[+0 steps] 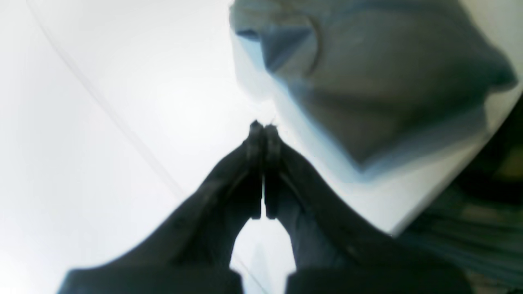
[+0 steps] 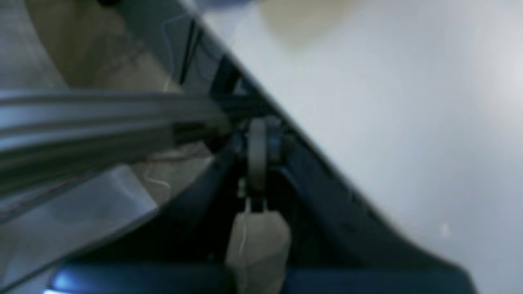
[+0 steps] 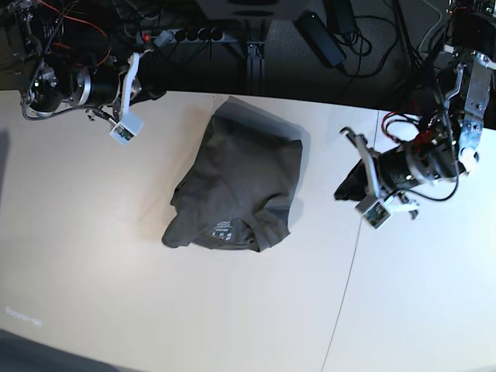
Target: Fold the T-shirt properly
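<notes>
The dark grey-olive T-shirt (image 3: 240,178) lies bunched and partly folded in the middle of the table, its white-printed neck label (image 3: 222,229) facing up at the near end. In the left wrist view the shirt (image 1: 388,81) fills the upper right. My left gripper (image 1: 263,127) is shut and empty, hovering over bare table just right of the shirt; it also shows in the base view (image 3: 342,187). My right gripper (image 2: 257,141) looks shut and empty, blurred, at the table's back edge. In the base view it (image 3: 159,74) is dark against the background, far left of the shirt.
The light table (image 3: 116,256) has a seam (image 3: 345,287) running down its right part. Behind the back edge are a power strip (image 3: 194,34), cables and a metal rail (image 2: 102,118). The table edge (image 2: 310,143) crosses the right wrist view.
</notes>
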Controlling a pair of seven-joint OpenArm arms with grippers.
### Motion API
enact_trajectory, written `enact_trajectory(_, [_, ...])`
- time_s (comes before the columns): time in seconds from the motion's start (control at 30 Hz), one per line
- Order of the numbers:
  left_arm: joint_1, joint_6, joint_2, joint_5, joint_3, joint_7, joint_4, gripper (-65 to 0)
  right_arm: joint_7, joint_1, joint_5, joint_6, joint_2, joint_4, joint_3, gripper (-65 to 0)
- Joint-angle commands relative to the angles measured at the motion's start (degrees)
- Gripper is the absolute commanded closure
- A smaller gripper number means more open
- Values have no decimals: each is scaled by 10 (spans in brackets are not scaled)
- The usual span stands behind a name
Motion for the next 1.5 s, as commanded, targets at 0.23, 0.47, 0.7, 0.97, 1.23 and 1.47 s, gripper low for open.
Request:
enact_trajectory(0.23, [229, -5, -40, -3, -154, -14, 19, 0, -2, -165, 6, 40, 14, 9, 53, 0])
enact_trajectory(0.47, [341, -5, -36, 20, -172, -26, -1, 0, 11, -219, -24, 40, 14, -21, 53, 0])
enact_trajectory(0.7, [400, -5, -37, 18, -172, -17, -99, 0, -4, -219, -26, 40, 14, -117, 53, 0])
enact_trajectory(0.97, [447, -5, -37, 18, -172, -12, -194, 0, -7, -219, -26, 37, 13, -275, 53, 0])
enact_trajectory(1.23, [435, -5, -15, 23, -171, -93, -304, 0, -4, -193, -29, 29, 1, -395, 52, 0])
enact_trajectory(1.47, [308, 24, 35, 107, -111, -99, -486, 0, 24, -89, -113, 25, -56, -548, 47, 0])
